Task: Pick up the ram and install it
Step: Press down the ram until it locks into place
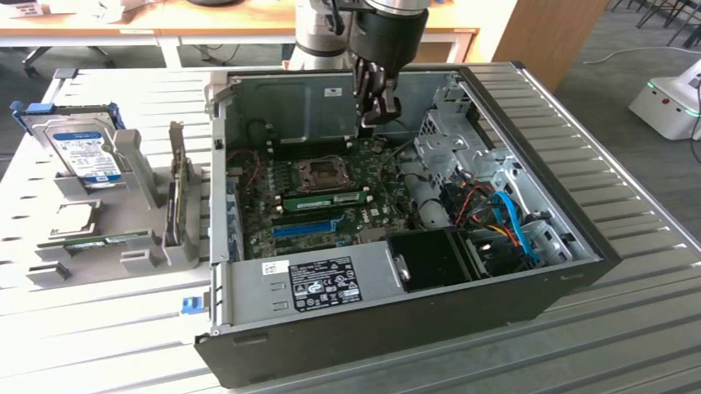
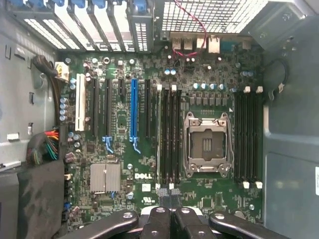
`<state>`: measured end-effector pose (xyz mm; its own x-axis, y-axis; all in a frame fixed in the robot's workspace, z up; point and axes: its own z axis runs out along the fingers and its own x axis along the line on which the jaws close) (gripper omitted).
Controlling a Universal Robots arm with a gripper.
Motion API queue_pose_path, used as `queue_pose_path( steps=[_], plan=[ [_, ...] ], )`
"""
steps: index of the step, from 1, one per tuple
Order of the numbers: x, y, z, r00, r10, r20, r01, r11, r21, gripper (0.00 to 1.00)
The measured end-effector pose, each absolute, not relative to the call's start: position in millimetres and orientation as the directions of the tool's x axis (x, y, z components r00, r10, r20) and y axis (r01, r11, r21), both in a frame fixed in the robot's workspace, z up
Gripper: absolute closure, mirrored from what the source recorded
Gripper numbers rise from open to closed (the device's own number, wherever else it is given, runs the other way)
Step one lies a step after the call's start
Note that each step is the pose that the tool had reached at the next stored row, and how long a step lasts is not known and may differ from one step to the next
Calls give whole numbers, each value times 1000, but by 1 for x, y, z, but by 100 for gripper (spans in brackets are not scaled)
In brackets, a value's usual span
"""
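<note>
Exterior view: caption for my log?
End effector hovers over the motherboard inside the open computer case; one ram sits beside the CPU socket.

Straight-down look at a green motherboard (image 2: 224, 196) with a Dell logo printed on it. The processor socket (image 2: 207, 144) is bare inside its metal frame. It has a bank of black memory slots (image 2: 169, 134) just beside it and a second bank of slots (image 2: 246, 134) on its other side. One long blue card slot (image 2: 133, 107) stands among black ones, with a white slot (image 2: 79, 102) further out. A small silver heatsink (image 2: 105, 177) sits near the logo, and a bundle of red and orange wires (image 2: 47, 144) lies by the case wall. The gripper (image 2: 172, 191) hangs over the end of the memory slots, its black fingers pressed together.
</note>
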<state>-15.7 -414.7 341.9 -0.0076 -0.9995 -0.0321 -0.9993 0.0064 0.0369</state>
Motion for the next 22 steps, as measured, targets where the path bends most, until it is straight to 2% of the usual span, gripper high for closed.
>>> queue_pose_path(
  steps=[11, 22],
  plan=[
    [-4, -415, 341, -8, -999, -45, -999, 6, 36, 89],
    [-1, -415, 341, -8, -999, -43, -999, 6, 39, 89]
  ],
)
